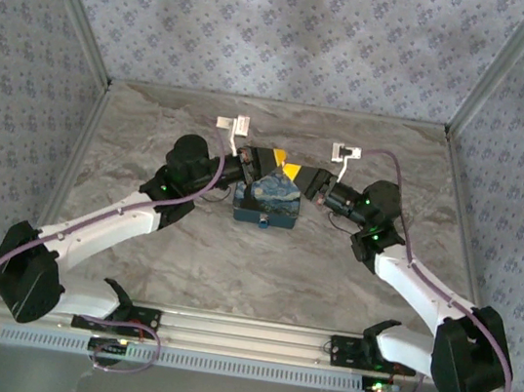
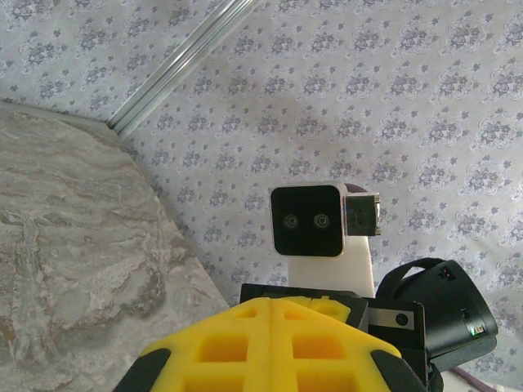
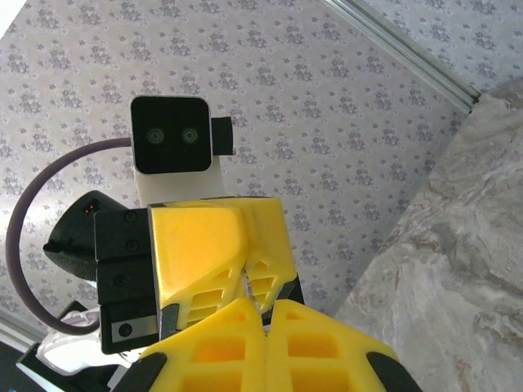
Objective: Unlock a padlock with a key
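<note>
My two grippers meet tip to tip above the middle of the table. The left gripper [image 2: 270, 304] has its yellow fingers pressed together. The right gripper [image 3: 267, 304] is also shut. In the right wrist view a thin silvery key [image 3: 249, 284] runs from the seam of the left gripper's fingers [image 3: 204, 245] down into the seam of the right one's. From above, the left gripper [image 1: 271, 165] and the right gripper [image 1: 304, 178] hang just behind a blue patterned box standing on the table. Most of the key is hidden by the fingers.
The marble-patterned table [image 1: 260, 275] is walled in by patterned panels on three sides with metal corner posts [image 1: 481, 81]. Both arms reach in from the near corners, and a metal rail [image 1: 242, 331] runs along the near edge.
</note>
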### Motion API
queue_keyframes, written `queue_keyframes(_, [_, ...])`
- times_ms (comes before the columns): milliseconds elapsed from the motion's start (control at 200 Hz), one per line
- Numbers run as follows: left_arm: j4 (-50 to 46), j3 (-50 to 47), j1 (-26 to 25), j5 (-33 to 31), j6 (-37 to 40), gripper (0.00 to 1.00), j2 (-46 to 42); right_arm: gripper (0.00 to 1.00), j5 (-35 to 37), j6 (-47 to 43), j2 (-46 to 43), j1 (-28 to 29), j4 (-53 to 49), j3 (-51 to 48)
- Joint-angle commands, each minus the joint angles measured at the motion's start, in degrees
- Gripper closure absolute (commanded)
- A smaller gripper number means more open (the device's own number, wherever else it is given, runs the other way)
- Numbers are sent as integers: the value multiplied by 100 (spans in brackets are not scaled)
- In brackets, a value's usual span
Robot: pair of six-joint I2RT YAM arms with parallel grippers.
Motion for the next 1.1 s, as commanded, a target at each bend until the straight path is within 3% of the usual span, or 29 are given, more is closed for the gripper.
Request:
queue_keyframes(0, [298, 1, -38, 106, -23, 100, -35, 100, -7, -217, -135, -2, 52, 127])
queue_keyframes(160, [342, -42, -43, 104, -24, 100, -56, 100, -34, -348, -227, -1, -145, 176])
queue_keyframes(230, [330, -30, -38, 97, -21, 100, -44, 75, -52, -322, -234, 26, -262, 242])
queue_keyframes(315, [331, -8, -41, 83, -24, 100, -21, 64, 52, -337, -307, 39, -270, 228])
queue_keyframes(675, [342, 27, -95, 45, -43, 100, 53, 66, 75, -373, -325, 163, -340, 393])
queue_keyframes(889, [396, 12, -104, -45, -60, 100, 22, 70, 145, -361, -281, 179, -419, 356])
queue_keyframes(989, [412, -8, -104, -82, -68, 100, 1, 79, 188, -357, -282, 179, -417, 316])
queue_keyframes(1094, [463, -3, -104, -87, -88, 100, 7, 78, 206, -395, -262, 184, -512, 333])
